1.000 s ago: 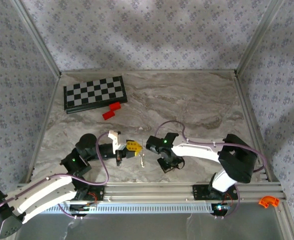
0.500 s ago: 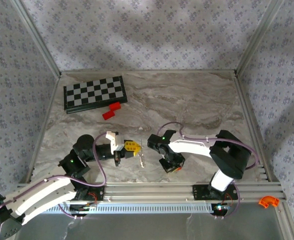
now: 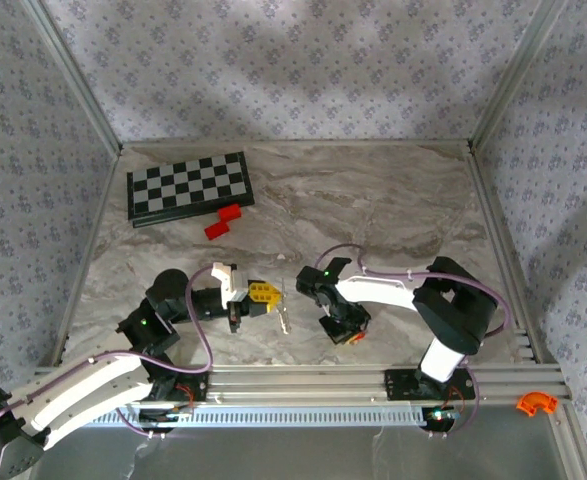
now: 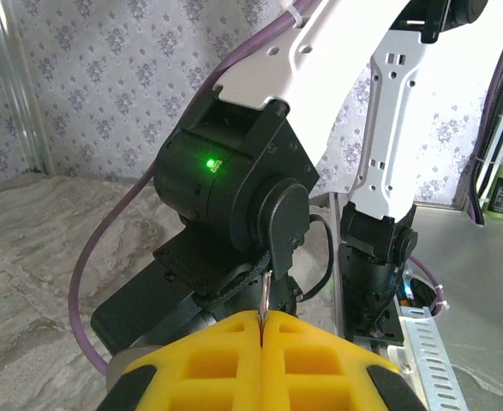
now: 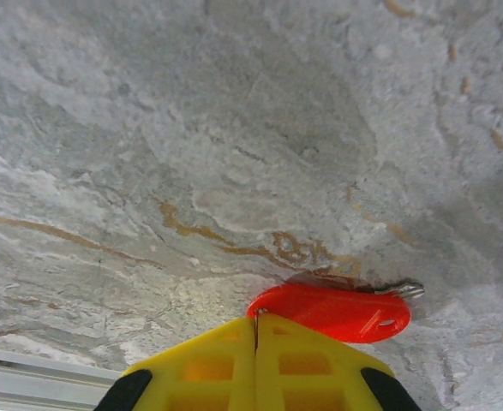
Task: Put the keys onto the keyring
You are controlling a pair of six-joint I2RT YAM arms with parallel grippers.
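My left gripper (image 3: 272, 296) is shut on the keyring (image 3: 285, 318), a thin silvery loop hanging past its yellow fingers (image 3: 261, 294). In the left wrist view the keyring (image 4: 266, 296) is an edge-on metal sliver sticking out of the closed seam of the left gripper (image 4: 260, 318). One of the keys, a small red tag (image 5: 332, 311) with a metal bit at its right end, lies flat on the marble. My right gripper (image 5: 256, 322) points down, shut, with its tips at the tag's left end. From above the key (image 3: 353, 338) peeks out beside the right gripper (image 3: 345, 333).
A black-and-white chessboard (image 3: 188, 187) lies at the back left with red blocks (image 3: 223, 222) in front of it. An aluminium rail (image 3: 303, 380) runs along the near edge. An orange piece (image 3: 535, 403) sits outside the frame at the right.
The right arm's elbow has swung left and its gripper has settled lower by the red key, which now shows at its tip. The left gripper has kept its hold and place.
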